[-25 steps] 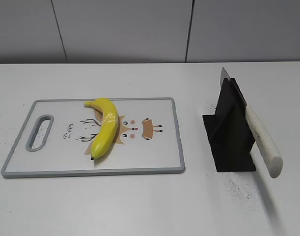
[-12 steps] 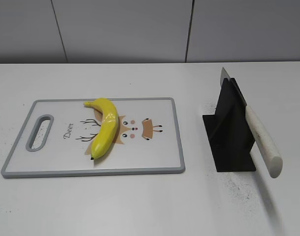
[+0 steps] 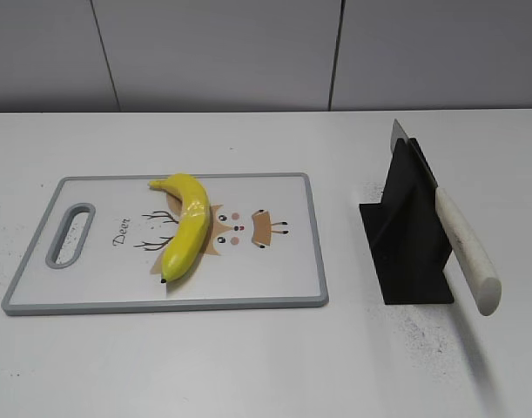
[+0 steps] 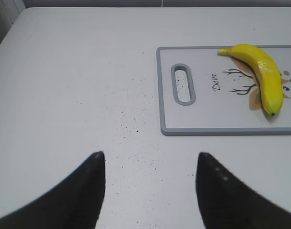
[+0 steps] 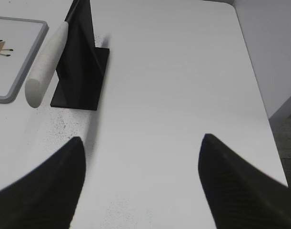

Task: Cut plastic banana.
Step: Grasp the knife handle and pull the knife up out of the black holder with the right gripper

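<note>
Nothing has changed in the last second: in the exterior view the plastic banana (image 3: 185,225), the knife (image 3: 457,235) and its black stand (image 3: 407,237) lie exactly as they did in the earlier pictures. I judge from this that the task has not really begun; no arm has reached into the work area yet.

The plastic banana rests on the cutting board (image 3: 274,279), which lies on the left half of the white counter (image 3: 248,366), nearer to the back edge than to the front one. The fruit lies about at the board's centre, with its dark tip toward the front edge and its stem toward the back. It is whole.

The knife leans in the black stand on the right half of the counter, blade up and back, pale handle pointing to the front right corner.

The left gripper (image 4: 150,179) hovers above the bare counter near the left edge, its jaws apart and holding nothing. The right gripper (image 5: 141,167) hovers near the front right corner, jaws also wide apart and empty, with the knife handle ahead of it to its left.

The next move is probably for the right arm to take the handle.
</note>
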Robot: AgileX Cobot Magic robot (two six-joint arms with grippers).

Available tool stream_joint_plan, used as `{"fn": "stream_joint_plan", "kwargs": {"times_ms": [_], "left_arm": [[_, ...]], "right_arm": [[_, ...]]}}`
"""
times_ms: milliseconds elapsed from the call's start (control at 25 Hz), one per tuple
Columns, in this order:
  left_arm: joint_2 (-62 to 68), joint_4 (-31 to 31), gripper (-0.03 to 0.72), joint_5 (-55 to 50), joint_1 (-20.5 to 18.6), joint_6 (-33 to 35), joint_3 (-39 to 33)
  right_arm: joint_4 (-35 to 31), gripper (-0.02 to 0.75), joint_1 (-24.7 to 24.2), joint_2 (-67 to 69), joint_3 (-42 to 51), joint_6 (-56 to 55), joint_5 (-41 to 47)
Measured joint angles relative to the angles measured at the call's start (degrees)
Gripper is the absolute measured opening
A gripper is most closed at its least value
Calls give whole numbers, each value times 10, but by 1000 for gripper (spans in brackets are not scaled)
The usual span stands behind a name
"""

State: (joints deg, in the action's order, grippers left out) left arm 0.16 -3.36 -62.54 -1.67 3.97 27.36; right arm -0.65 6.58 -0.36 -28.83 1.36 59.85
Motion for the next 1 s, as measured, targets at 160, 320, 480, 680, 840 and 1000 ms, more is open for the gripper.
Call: {"fn": "stream_joint_plan", "kwargs": {"times_ms": [160,320,480,680,840,1000], "left_arm": [[0,0,586,0,0,0,0],[0,0,586,0,0,0,0],[0,0,586,0,0,0,0],[0,0,586,0,0,0,0],[0,-2,586,0,0,0,0],[0,-2,584,0,0,0,0]], "right_arm": [[0,559,0,0,0,0,0],[0,557,0,0,0,0,0],[0,557,0,0,0,0,0],[1,554,0,0,0,0,0],[1,554,0,4,-9,0,0],[1,554,0,53,-46,0,0]]}}
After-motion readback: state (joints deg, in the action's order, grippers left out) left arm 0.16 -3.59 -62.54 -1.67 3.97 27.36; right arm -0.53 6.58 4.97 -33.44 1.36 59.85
